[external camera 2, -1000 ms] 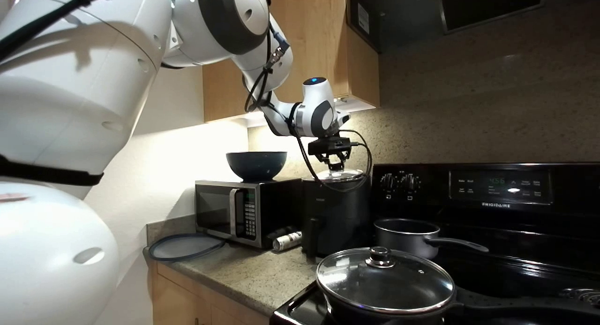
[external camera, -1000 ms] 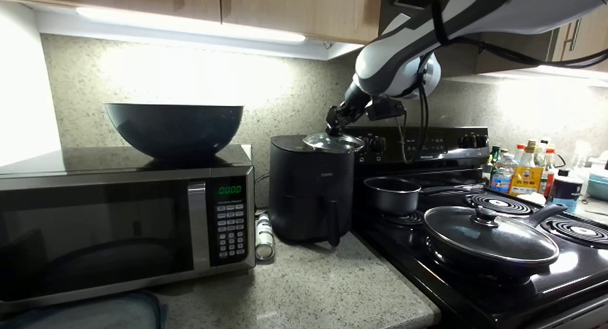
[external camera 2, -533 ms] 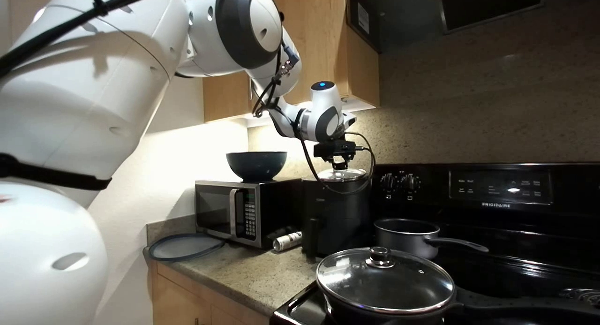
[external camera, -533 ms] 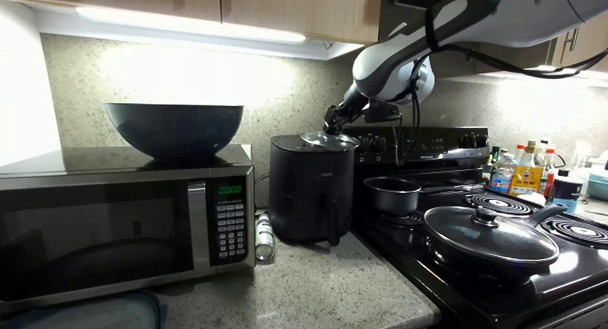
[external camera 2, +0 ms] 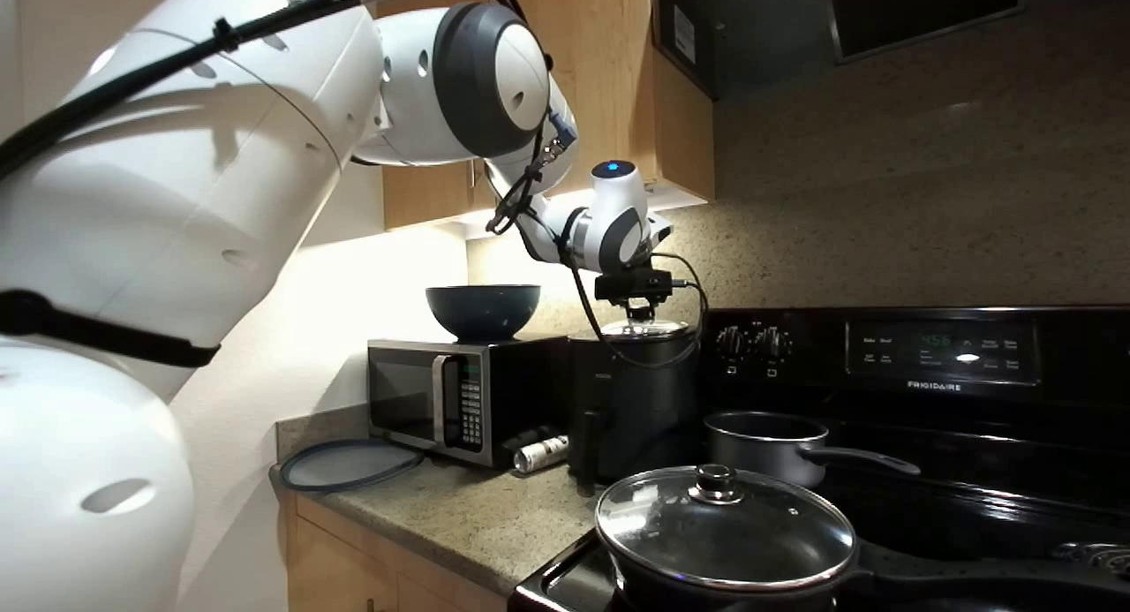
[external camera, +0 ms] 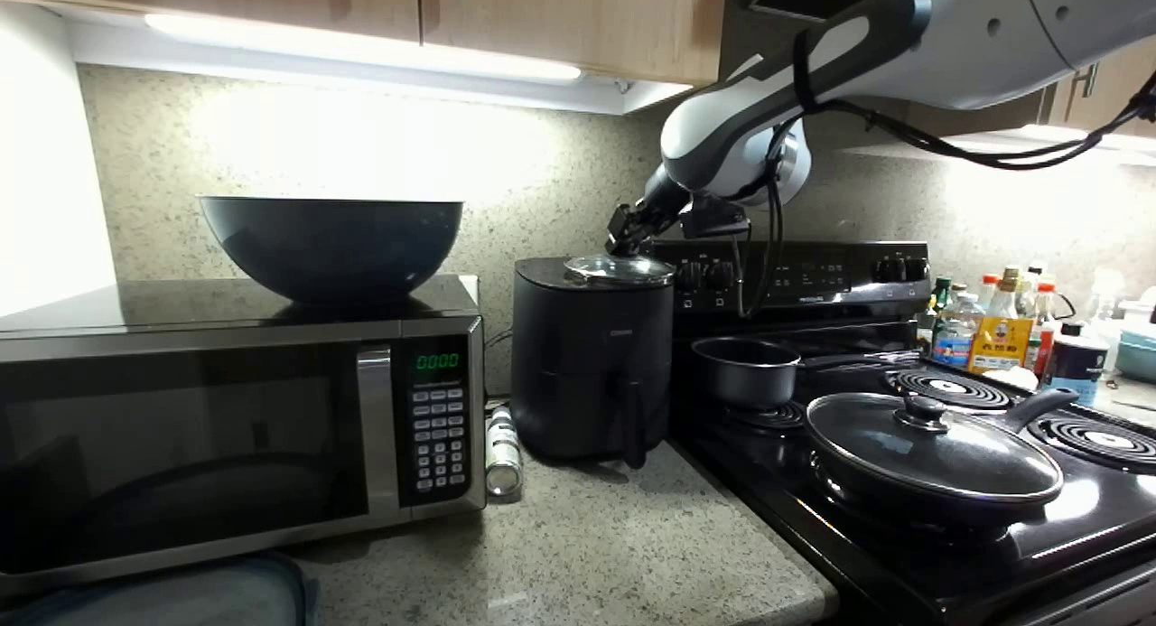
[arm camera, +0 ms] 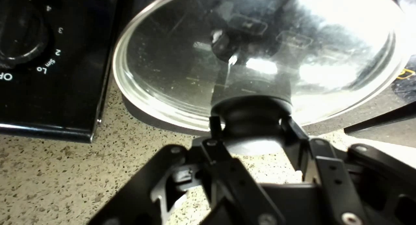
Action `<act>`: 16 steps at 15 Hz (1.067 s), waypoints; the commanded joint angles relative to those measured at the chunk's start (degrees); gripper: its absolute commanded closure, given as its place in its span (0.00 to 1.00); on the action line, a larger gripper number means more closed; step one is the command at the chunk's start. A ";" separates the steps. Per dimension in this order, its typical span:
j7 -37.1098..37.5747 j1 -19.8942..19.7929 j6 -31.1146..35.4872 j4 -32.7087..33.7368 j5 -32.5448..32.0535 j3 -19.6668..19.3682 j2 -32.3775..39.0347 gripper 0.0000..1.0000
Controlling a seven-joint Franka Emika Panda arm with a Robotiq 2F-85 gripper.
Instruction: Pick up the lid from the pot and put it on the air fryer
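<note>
glass lid (arm camera: 156, 72), clear with a shiny rim, is over the top of the air fryer (external camera: 582, 359), knob up and close to level; whether its rim touches that top i cannot tell. the hand (arm camera: 253, 126) is clamped on the lid's black knob (arm camera: 253, 111), fingers pressed to either side of it in the wrist view. in an exterior view the lid is toward the stove side of the air fryer's top, and the rest of that top shows beside it.

the air fryer is upright on the speckled table (external camera: 587, 536), its drawer handle (external camera: 635, 423) facing out. near it, on a rear coil burner (external camera: 768, 416) of the black stove (external camera: 768, 468), stands the dark saucepan (external camera: 745, 380), its inside partly in view, its long handle (external camera: 844, 359) pointing away from the air fryer. nearer the stove's front is a frying pan (external camera: 903, 506) under a wide pan lid (external camera: 966, 454).

on the air fryer's other side, the microwave (external camera: 271, 427) carries a large dark blue bowl (external camera: 334, 247). between microwave and air fryer a white cylinder (external camera: 502, 450) lies on its side, its print too small to read. a flat blue-rimmed piece (external camera 2: 353, 466) lies on the table before the microwave. beyond the stove, bottles (external camera: 998, 328) stand clustered. the white arm (external camera 2: 203, 170) shows in both exterior views.
</note>
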 commanded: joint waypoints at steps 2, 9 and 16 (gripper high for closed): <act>-1.27 1.07 -2.26 2.98 -2.35 -0.63 2.44 0.27; 0.22 2.02 -2.51 2.94 -3.39 -2.11 1.70 0.14; 0.29 2.25 -3.06 3.05 -3.76 -2.64 1.69 0.02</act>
